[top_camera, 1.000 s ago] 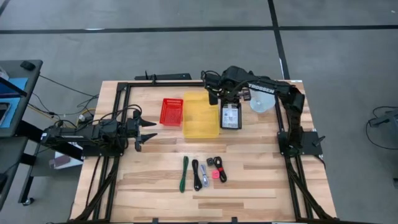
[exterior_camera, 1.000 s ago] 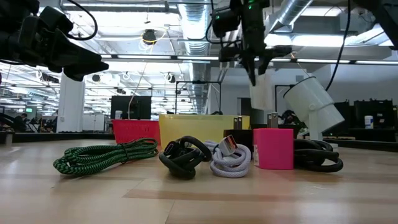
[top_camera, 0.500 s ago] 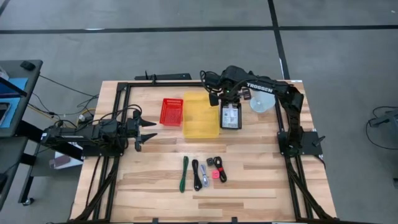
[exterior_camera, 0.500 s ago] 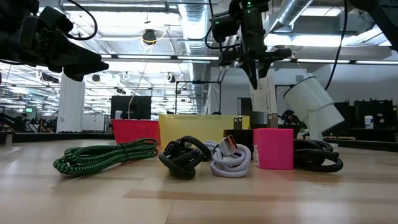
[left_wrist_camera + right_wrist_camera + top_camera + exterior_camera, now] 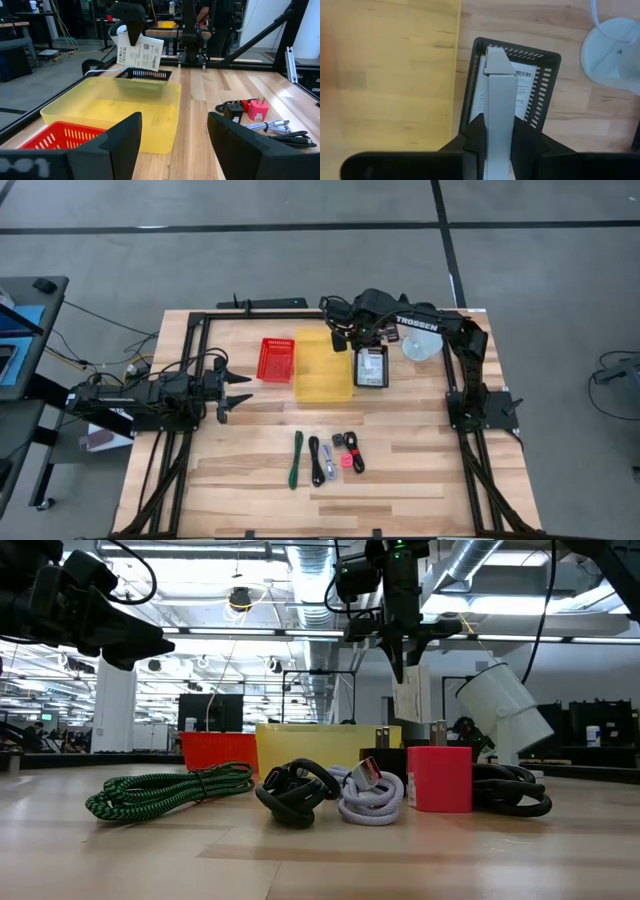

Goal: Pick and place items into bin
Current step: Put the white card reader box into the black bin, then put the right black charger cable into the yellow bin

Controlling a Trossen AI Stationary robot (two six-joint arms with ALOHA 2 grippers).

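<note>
Your right gripper sits upper centre of the high view, jaws narrow, clamped on a white box w/ a printed label, hanging above the black basket next to the yellow bin. Red basket is left of that. Your left gripper waits mid-left over the worktop, jaws wide, nothing in them. Items lie lower centre: green cable, black cable, white cable, pink charger, black-and-red cable.
</note>
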